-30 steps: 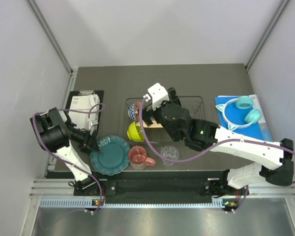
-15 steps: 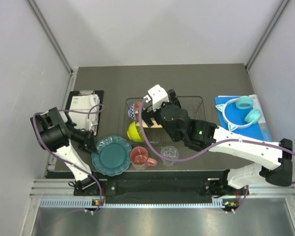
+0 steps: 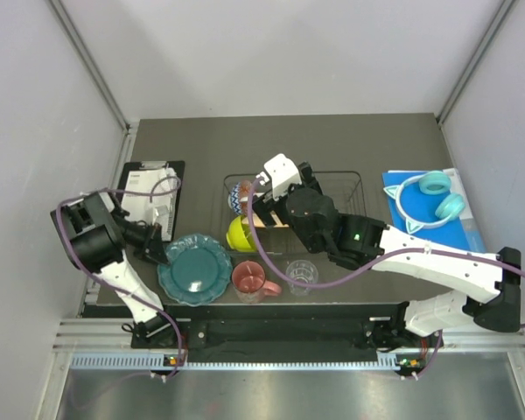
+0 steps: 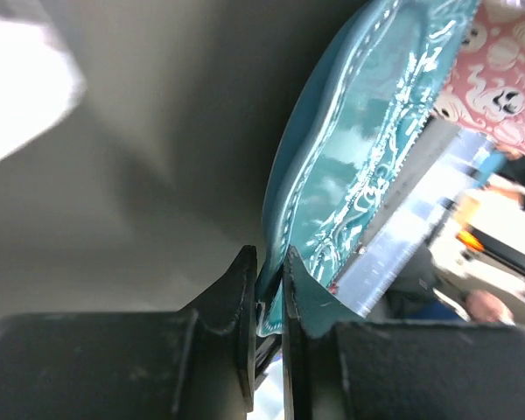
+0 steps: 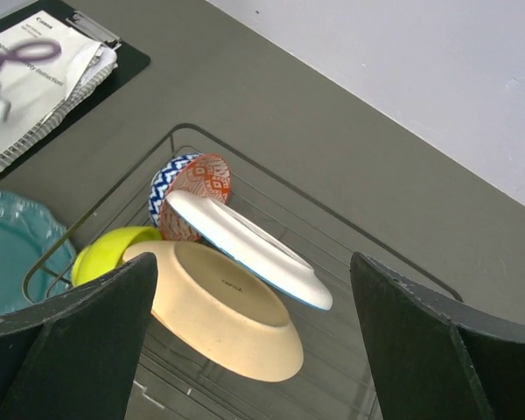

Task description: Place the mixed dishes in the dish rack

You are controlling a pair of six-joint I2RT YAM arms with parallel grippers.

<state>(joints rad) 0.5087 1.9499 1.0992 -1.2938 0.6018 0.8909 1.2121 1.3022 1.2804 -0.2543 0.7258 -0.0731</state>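
Note:
My left gripper (image 4: 269, 267) is shut on the near rim of the teal scalloped plate (image 4: 367, 131), which lies at the front left (image 3: 195, 269); the gripper (image 3: 157, 254) sits at its left edge. The pink mug (image 3: 248, 280) and clear glass (image 3: 302, 274) stand to the plate's right. The wire dish rack (image 3: 350, 179) holds the blue-patterned bowl (image 5: 168, 179), white plate (image 5: 245, 245), peach plate (image 5: 223, 319) and lime-green bowl (image 5: 114, 249). Above these plates my right gripper (image 5: 252, 260) hovers open and holds nothing.
A clipboard with white paper (image 3: 153, 197) lies at the left, just behind the left gripper. Turquoise headphones (image 3: 430, 203) rest on a blue sheet (image 3: 459, 229) at the right. The right arm stretches over the rack's right half.
The left gripper has closed on the teal plate's rim, and the plate has shifted slightly back and left. The right gripper has narrowed a little and barely moved.

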